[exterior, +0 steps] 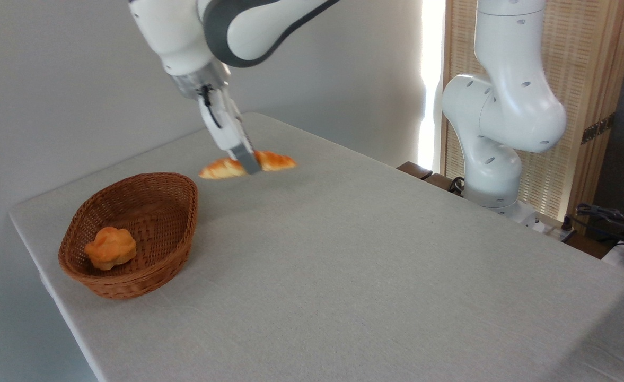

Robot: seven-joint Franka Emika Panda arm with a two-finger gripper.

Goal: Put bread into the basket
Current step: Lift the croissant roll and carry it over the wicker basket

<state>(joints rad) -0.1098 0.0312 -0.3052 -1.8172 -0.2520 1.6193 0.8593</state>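
The bread [269, 161] sits gripped mid-length in our gripper [247, 161], well above the table [343, 254], right of the basket [182, 225]. We should carry it level and lower lengthwise beside the bun [110, 248].

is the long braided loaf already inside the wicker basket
No, the long golden braided loaf is at the gripper over the table, right of the oval brown wicker basket, which holds only a small round orange bun.
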